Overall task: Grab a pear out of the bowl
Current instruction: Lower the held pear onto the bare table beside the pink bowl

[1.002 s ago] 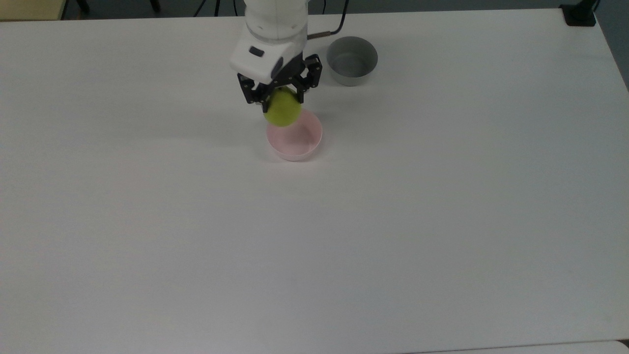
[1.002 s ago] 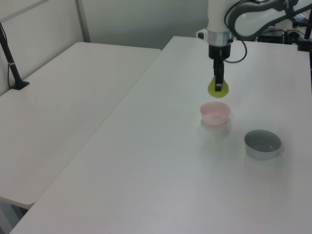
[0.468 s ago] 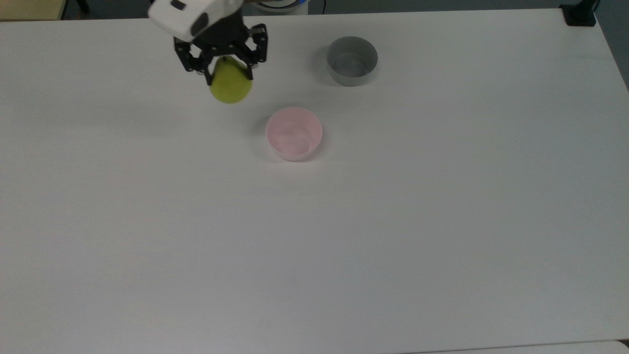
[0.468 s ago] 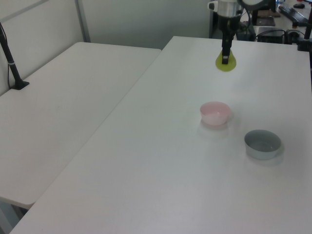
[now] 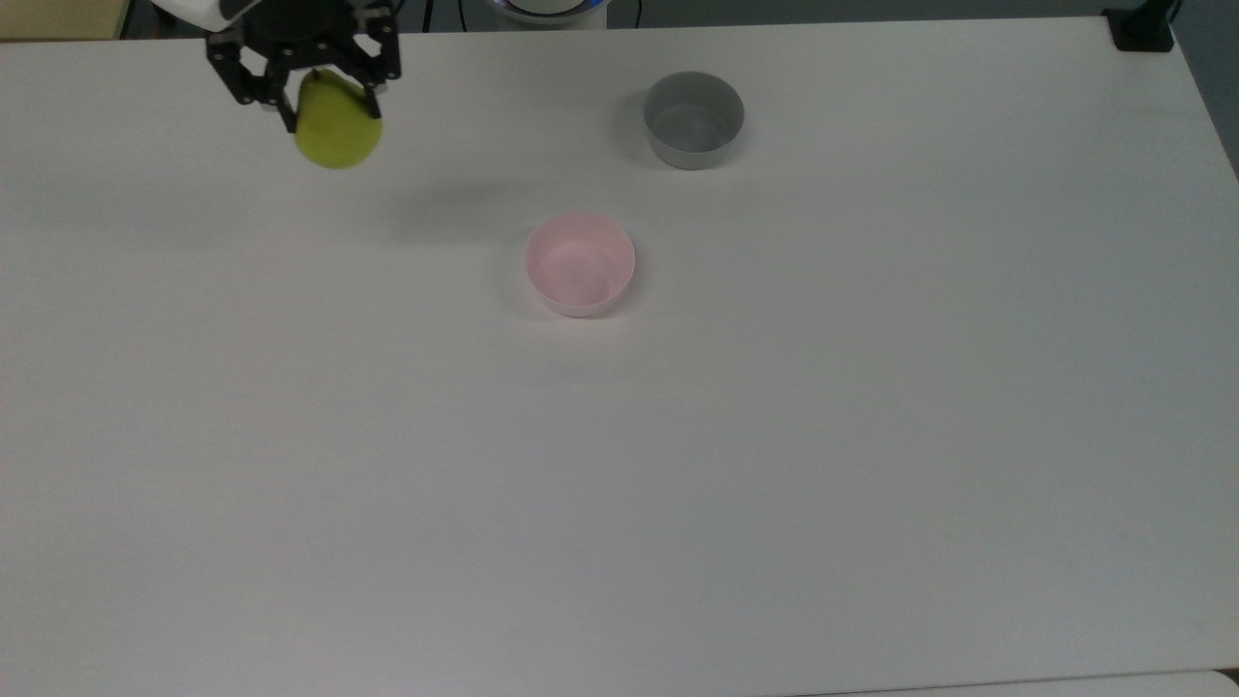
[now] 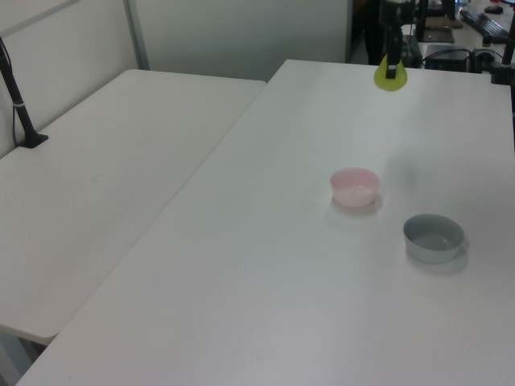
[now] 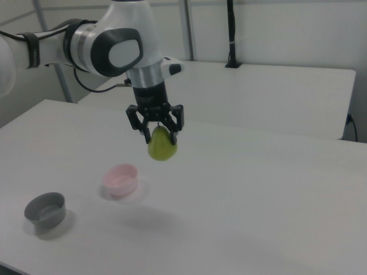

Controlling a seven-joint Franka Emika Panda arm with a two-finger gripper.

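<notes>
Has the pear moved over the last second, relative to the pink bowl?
Yes. The pear, held in the gripper, has gone from just above the pink bowl toward the top view's upper left, well clear of it.

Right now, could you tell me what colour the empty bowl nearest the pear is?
Pale pink bowl, clearest in the top view.

white table (image 5: 774,503) | on it: pink bowl (image 5: 580,263) near centre, standing empty | grey bowl (image 5: 694,118) apart, toward the top view's upper right
</notes>
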